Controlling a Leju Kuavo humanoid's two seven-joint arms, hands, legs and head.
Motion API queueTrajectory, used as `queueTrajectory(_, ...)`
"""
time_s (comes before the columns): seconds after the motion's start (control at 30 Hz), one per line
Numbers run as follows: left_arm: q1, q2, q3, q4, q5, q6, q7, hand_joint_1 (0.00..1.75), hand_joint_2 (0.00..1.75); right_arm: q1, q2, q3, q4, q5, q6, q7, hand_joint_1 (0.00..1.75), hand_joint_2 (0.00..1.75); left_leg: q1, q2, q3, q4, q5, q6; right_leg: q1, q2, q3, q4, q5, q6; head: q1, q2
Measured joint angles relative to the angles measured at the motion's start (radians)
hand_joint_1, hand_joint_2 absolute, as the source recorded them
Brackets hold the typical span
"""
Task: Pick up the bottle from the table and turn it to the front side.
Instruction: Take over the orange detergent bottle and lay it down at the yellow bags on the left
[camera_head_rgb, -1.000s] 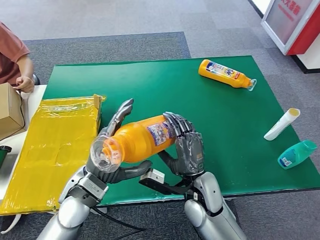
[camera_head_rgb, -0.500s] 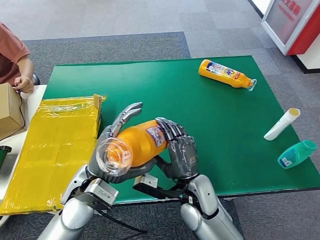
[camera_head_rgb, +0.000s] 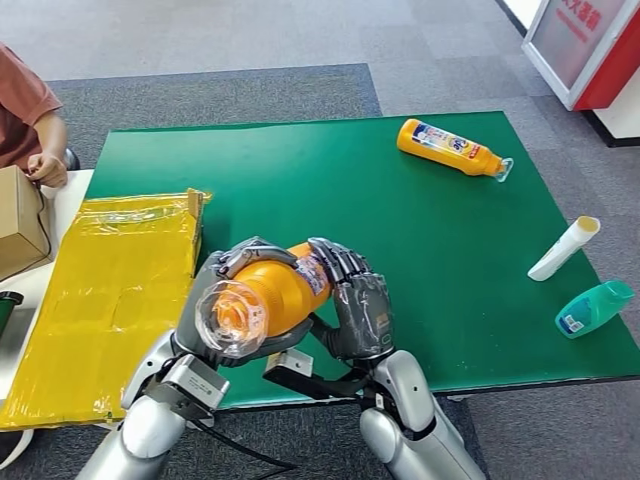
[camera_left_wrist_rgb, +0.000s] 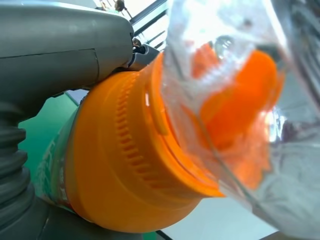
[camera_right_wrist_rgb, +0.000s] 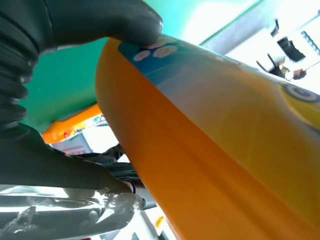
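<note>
Orange bottle (camera_head_rgb: 281, 288) held off the green table (camera_head_rgb: 317, 180), above its near edge, lying roughly level with its clear cap (camera_head_rgb: 230, 318) pointing back toward the robot. Both hands are on it. Left hand (camera_head_rgb: 219, 300) wraps the neck end, fingers curled over the top just behind the cap, thumb underneath; clamped on the bottle. Right hand (camera_head_rgb: 362, 300) grips the far, labelled end, fingers closed over the top of the label; also clamped on the bottle.

Left wrist view: ribbed orange collar (camera_left_wrist_rgb: 124, 155) and clear cap up close, grey thumb pressed along the collar. Right wrist view: orange body (camera_right_wrist_rgb: 211, 150) with a blue label patch, a dark fingertip (camera_right_wrist_rgb: 124, 22) resting on the label edge.

Elsewhere on the table: a second orange bottle (camera_head_rgb: 451, 147) lying on its side near the far right corner, a white tube (camera_head_rgb: 564, 248) and a teal bottle (camera_head_rgb: 594, 307) at the right edge, well apart from the hands. Yellow bag (camera_head_rgb: 113, 290) on the left, overlapping the table's left edge. A person's arm (camera_head_rgb: 41, 140) and a cardboard box (camera_head_rgb: 19, 220) at far left.
</note>
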Motion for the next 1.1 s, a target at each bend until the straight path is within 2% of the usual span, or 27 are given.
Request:
queueTrajectory(0.23, 0.048, -0.001, 0.021, -0.02, 0.139, -0.022, -0.018, 1.75, 1.75, 0.009, 0.0, -0.016, -0.001, -0.065, 0.008, 0.002, 0.0, 1.75, 0.0, 0.0, 0.0, 0.0, 0.0, 0.0, 0.0, 0.0, 0.0, 0.0, 0.0, 0.0, 0.0, 0.0)
queueTrajectory(0.33, 0.079, -0.002, 0.045, -0.038, 0.131, 0.017, -0.035, 1.75, 1.75, 0.023, 0.0, -0.037, -0.008, -0.11, 0.02, -0.004, 0.0, 1.75, 0.0, 0.0, 0.0, 0.0, 0.0, 0.0, 0.0, 0.0, 0.0, 0.0, 0.0, 0.0, 0.0, 0.0)
queueTrajectory(0.43, 0.11, -0.004, 0.078, -0.06, 0.065, 0.098, -0.044, 1.75, 1.75, 0.039, 0.0, -0.067, -0.027, -0.169, 0.04, -0.009, 0.0, 1.75, 0.0, 0.0, 0.0, 0.0, 0.0, 0.0, 0.0, 0.0, 0.0, 0.0, 0.0, 0.0, 0.0, 0.0)
queueTrajectory(0.53, 0.143, -0.004, 0.12, -0.087, -0.046, 0.207, -0.045, 1.75, 1.75, 0.057, 0.0, -0.115, -0.061, -0.216, 0.051, -0.018, 0.0, 1.75, 0.0, 0.0, 0.0, 0.0, 0.0, 0.0, 0.0, 0.0, 0.0, 0.0, 0.0, 0.0, 0.0, 0.0)
queueTrajectory(0.63, 0.174, -0.004, 0.16, -0.113, -0.229, 0.34, -0.035, 1.75, 1.75, 0.073, 0.0, -0.163, -0.103, -0.233, 0.049, -0.023, 0.0, 1.75, 0.0, 0.0, 0.0, 0.0, 0.0, 0.0, 0.0, 0.0, 0.0, 0.0, 0.0, 0.0, 0.0, 0.0)
queueTrajectory(0.83, 0.227, -0.007, 0.222, -0.144, -0.62, 0.562, 0.05, 1.75, 1.75, 0.088, 0.0, -0.24, -0.183, -0.229, 0.025, -0.022, 0.0, 1.75, 0.0, 0.0, 0.0, 0.0, 0.0, 0.0, 0.0, 0.0, 0.0, 0.0, 0.0, 0.0, 0.0, 0.0)
queueTrajectory(1.0, 0.262, -0.011, 0.262, -0.144, -0.927, 0.624, 0.158, 1.75, 1.75, 0.091, 0.0, -0.279, -0.241, -0.254, 0.023, -0.028, 0.0, 1.75, 0.0, 0.0, 0.0, 0.0, 0.0, 0.0, 0.0, 0.0, 0.0, 0.0, 0.0, 0.0, 0.0, 0.0)
queueTrajectory(1.1, 0.268, -0.011, 0.273, -0.116, -1.024, 0.625, 0.22, 1.75, 1.75, 0.091, 0.0, -0.287, -0.273, -0.326, 0.054, -0.059, 0.0, 1.75, 0.0, 0.0, 0.0, 0.0, 0.0, 0.0, 0.0, 0.0, 0.0, 0.0, 0.0, 0.0, 0.0, 0.0)
